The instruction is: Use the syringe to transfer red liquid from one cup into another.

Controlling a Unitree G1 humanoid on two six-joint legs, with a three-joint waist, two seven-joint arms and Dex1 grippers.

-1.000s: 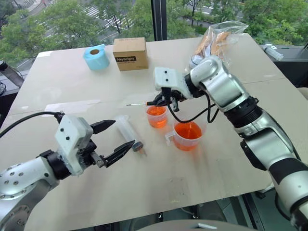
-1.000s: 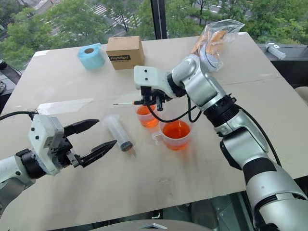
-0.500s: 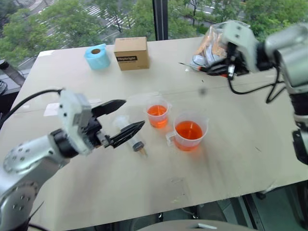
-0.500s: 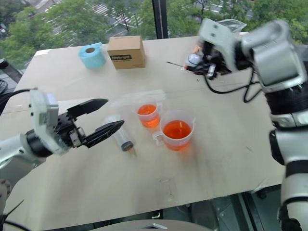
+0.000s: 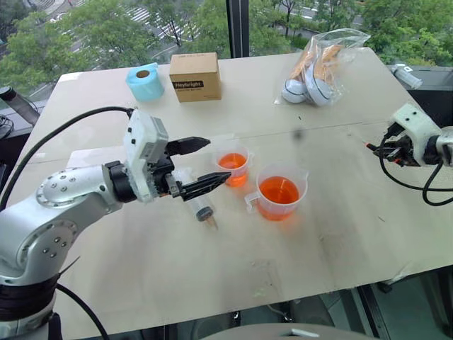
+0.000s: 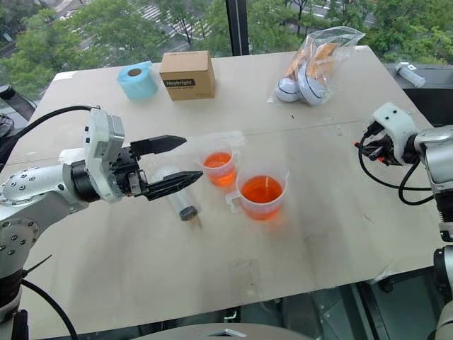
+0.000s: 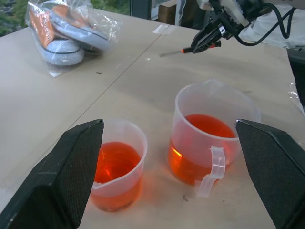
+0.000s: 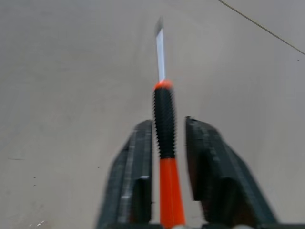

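Left tool spread wide, empty, hovering well above syringe. Syringe lies flat on surface, under and beside tool tips. Small cup with red liquid just past tips; bigger cup with handle next to it, also holding red liquid. Right tool far off by surface edge, fingers slightly apart around screwdriver; firm pinch or not, cannot tell. Far side of surface: brown box, blue tape roll, bag of shoes. Window and green trees behind.
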